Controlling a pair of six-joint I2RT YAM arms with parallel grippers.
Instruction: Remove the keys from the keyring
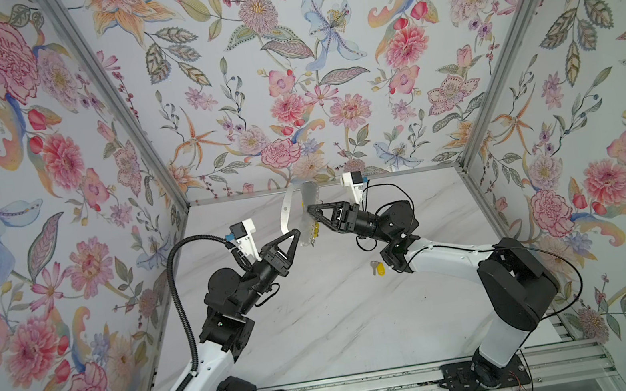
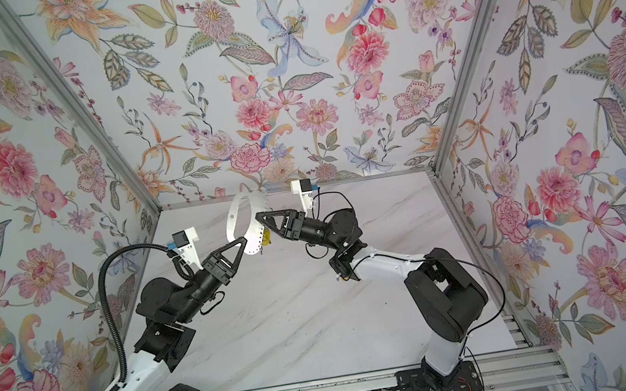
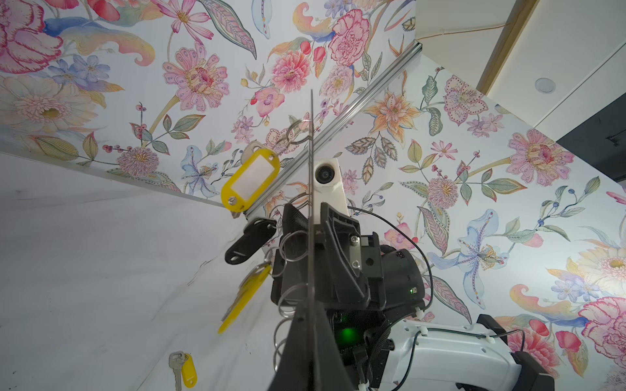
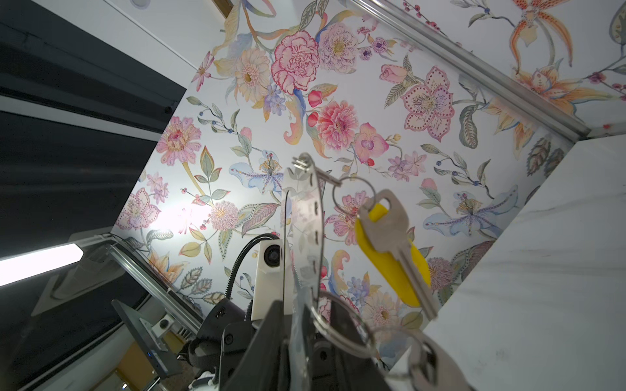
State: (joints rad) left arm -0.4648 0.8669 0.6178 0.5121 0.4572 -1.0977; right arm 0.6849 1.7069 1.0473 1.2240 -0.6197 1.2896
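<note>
**Grip.** Left fingers are closed flat on the lower end of the keyring. In the left wrist view the strip runs edge-on out of the pinch. Right fingers sit astride the holed limb higher up, with a thin gap showing on one side. Whether they pinch it cannot be told.

**Position.** The keyring is held in the air above the far part of the counter, between the two arms. A loose key with its tag lies on the counter, well apart from it.

**Handling (judged).**
- The keyring is thin, stiff sheet metal, probably light.
- Its polished faces are likely slippery under hard fingers.
- It is best held on the broad faces, clear of the holed edge.
- The keys hang free and will likely swing.
- The flat key head or the tag gives the surest hold.
- The wire rings look springy and too fine to pinch.

**Materials and shapes.**
- Keyring: bright metal strip bent into a long loop, with small holes along one limb.
- Rings: thin round wire threaded through those holes.
- Keys: flat silver metal with toothed blades.
- Tags: yellow oval hard plastic with a white label window.
- Counter: smooth, white, with marble veining.
</note>
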